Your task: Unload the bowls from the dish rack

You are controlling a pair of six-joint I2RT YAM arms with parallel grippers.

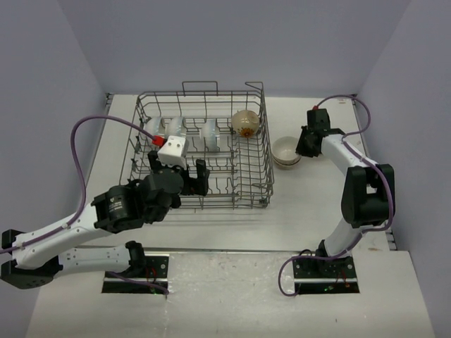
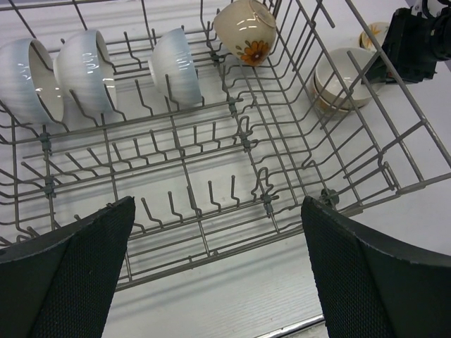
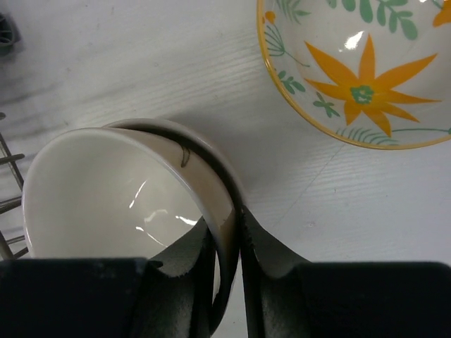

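Cream bowl (image 3: 106,197) rim pinched by right tool (image 3: 225,229) | floral bowl (image 3: 352,63) near

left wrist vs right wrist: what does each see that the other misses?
Left wrist only: three white bowls and an orange-flower bowl in the rack, left gripper open. Right wrist only: the painted inside of a yellow-rimmed bowl beside the cream bowl. Both: right gripper pinching that cream bowl by its rim, outside the rack.

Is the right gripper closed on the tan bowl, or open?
Closed on it: in the wrist view the right gripper pinches the tan bowl by its rim, one finger inside, one outside.
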